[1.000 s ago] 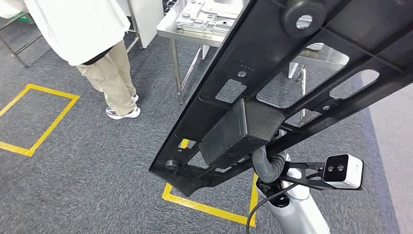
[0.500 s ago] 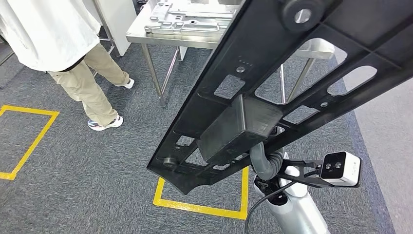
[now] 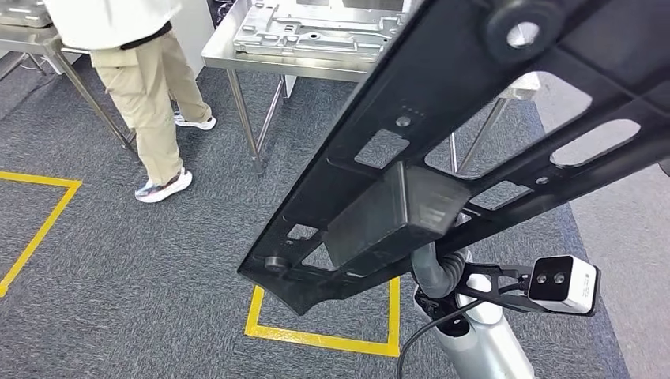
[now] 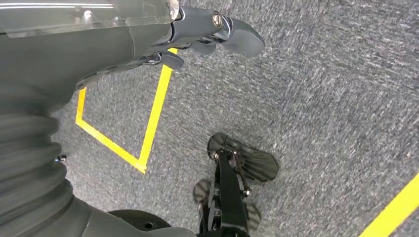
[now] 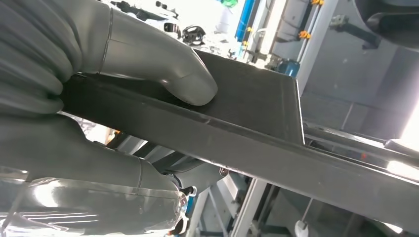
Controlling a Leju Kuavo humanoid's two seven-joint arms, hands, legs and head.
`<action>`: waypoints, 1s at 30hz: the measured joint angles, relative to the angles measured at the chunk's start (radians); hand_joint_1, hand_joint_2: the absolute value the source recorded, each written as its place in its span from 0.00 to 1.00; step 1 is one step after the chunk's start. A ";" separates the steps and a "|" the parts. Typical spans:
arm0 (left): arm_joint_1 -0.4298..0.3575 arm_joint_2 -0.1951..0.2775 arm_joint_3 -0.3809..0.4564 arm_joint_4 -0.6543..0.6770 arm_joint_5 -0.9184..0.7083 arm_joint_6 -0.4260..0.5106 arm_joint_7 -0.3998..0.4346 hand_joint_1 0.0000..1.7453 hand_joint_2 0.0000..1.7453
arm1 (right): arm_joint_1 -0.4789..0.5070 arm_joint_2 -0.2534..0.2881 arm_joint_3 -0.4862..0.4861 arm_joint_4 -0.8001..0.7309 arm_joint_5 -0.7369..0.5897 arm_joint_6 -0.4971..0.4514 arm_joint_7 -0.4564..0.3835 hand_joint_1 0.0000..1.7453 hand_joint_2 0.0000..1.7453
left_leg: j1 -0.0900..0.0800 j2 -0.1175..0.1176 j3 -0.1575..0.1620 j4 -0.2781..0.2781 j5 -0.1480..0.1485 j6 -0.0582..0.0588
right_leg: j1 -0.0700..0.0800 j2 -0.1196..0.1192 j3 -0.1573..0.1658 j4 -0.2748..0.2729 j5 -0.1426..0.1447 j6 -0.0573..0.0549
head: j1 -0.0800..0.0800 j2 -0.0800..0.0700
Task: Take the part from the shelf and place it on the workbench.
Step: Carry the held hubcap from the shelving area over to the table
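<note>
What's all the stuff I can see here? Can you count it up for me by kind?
Black part, held by the right hand: 1
Metal workbenches: 2
Silver parts lying on the benches: 2
People: 1
Yellow floor squares: 2
Total: 8

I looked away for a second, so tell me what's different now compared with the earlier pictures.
Mostly the head view itself has shifted: the steel workbench, the yellow floor markings and the person all sit differently in the frame, so the robot has moved or turned. The person's legs have also changed stance. Unchanged: the right hand still grips the black part, held across the view at the same tilt.
</note>
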 joint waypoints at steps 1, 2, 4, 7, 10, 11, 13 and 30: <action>0.001 0.000 0.000 0.000 0.000 0.000 0.000 0.00 1.00 | 0.002 0.000 0.000 0.000 0.000 0.000 0.000 1.00 1.00 | 0.000 0.001 0.005 0.001 -0.005 -0.001 | 0.000 -0.001 -0.016 0.016 0.012 0.000 | 0.000 0.000; 0.002 0.000 0.000 0.000 0.000 0.000 0.000 0.00 1.00 | 0.003 0.000 0.000 0.000 0.000 0.000 0.000 1.00 1.00 | 0.000 0.001 0.013 0.001 -0.011 -0.003 | 0.000 -0.001 -0.011 -0.010 0.043 -0.001 | 0.000 0.000; 0.002 0.000 -0.001 0.000 0.000 0.000 0.000 0.00 1.00 | 0.004 -0.001 -0.002 -0.002 0.001 0.000 0.000 1.00 1.00 | -0.001 0.001 0.032 0.003 -0.026 -0.009 | 0.002 -0.010 0.050 -0.150 0.129 -0.010 | 0.000 0.000; 0.000 0.000 -0.004 0.000 0.001 0.000 0.000 0.00 1.00 | 0.003 0.000 -0.007 -0.006 0.003 0.000 -0.001 1.00 1.00 | -0.006 0.003 0.044 0.003 -0.047 -0.023 | 0.010 -0.021 0.110 -0.280 0.153 -0.027 | -0.001 0.000; -0.004 0.002 -0.006 0.000 0.003 0.001 -0.001 0.00 1.00 | 0.002 0.000 -0.012 -0.011 0.004 -0.001 -0.001 1.00 1.00 | -0.005 0.008 0.056 0.006 -0.065 -0.041 | 0.007 -0.012 0.125 -0.290 0.138 -0.042 | -0.003 0.000; -0.006 0.002 -0.007 0.000 0.003 0.001 -0.001 0.00 1.00 | 0.001 0.000 -0.013 -0.012 0.004 -0.001 -0.002 1.00 1.00 | -0.004 0.007 0.048 0.032 -0.079 -0.046 | 0.004 -0.011 0.135 -0.294 0.134 -0.047 | -0.006 0.000; -0.006 0.004 -0.009 0.000 0.004 0.002 -0.002 0.00 1.00 | 0.001 0.000 -0.014 -0.014 0.004 -0.001 -0.003 1.00 1.00 | -0.002 0.002 -0.015 0.155 -0.127 -0.056 | 0.002 -0.009 0.154 -0.299 0.122 -0.055 | -0.012 0.000; -0.002 0.009 -0.022 0.001 0.010 0.003 0.000 0.00 1.00 | 0.012 0.000 -0.015 -0.017 0.010 -0.005 -0.005 1.00 1.00 | -0.001 -0.005 -0.043 0.004 0.035 0.002 | 0.001 0.001 0.087 -0.045 -0.057 -0.003 | -0.010 0.000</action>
